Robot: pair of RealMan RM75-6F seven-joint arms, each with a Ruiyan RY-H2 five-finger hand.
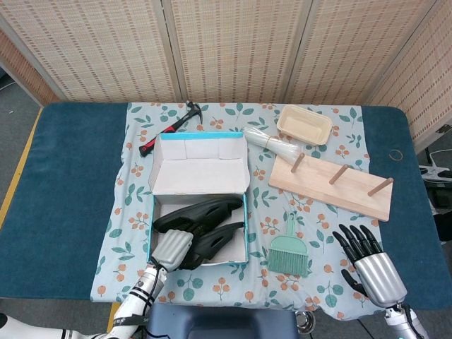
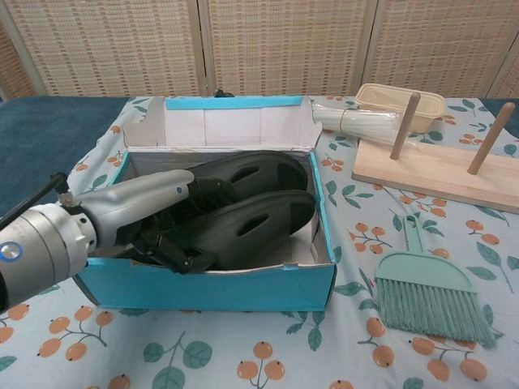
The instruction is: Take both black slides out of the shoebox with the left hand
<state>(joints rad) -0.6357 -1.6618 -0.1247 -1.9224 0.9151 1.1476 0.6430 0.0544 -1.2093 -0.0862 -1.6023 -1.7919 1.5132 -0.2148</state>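
The blue shoebox (image 1: 212, 263) (image 2: 203, 284) stands open on the floral cloth with its lid folded back. Two black slides lie side by side inside it: the far slide (image 1: 205, 210) (image 2: 259, 170) and the near slide (image 1: 220, 236) (image 2: 263, 223). My left hand (image 1: 171, 248) (image 2: 146, 215) reaches into the box from the front left. Its fingers lie over the heel end of the near slide and its thumb curls under that end. Both slides rest in the box. My right hand (image 1: 367, 258) hovers with fingers spread and nothing in it at the table's front right, seen only in the head view.
A green hand brush (image 1: 288, 251) (image 2: 426, 296) lies right of the box. Behind it is a wooden peg rack (image 1: 332, 185) (image 2: 438, 170), then a beige tray (image 1: 305, 124) (image 2: 397, 101) and a bundle of white sticks (image 1: 272, 143). A red-handled hammer (image 1: 169, 126) lies behind the box.
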